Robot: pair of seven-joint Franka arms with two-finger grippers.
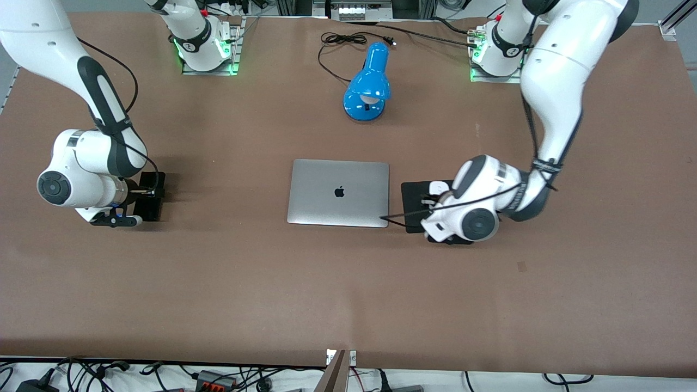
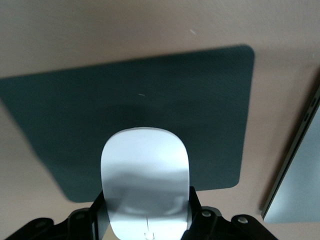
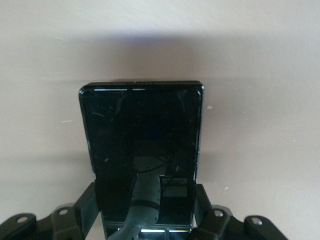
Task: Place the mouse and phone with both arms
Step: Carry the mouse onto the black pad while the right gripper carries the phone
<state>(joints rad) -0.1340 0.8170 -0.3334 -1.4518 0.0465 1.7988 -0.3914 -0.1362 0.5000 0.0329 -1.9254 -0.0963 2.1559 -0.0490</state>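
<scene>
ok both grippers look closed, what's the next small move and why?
Probably lift the right gripper a little: its fingers clamp the phone, which seems low over bare table. The left gripper is shut on the mouse over the mouse pad beside the laptop.

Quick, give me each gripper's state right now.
Left gripper: shut on the mouse, over the mouse pad.
Right gripper: shut on the phone, toward the right arm's end of the table.

Laptop (image 1: 338,192): you see it closed, silver, mid-surface.
Lamp (image 1: 368,83): blue, farther from your camera than the laptop.
Mouse pad (image 1: 416,196): black, just beside the laptop.
</scene>
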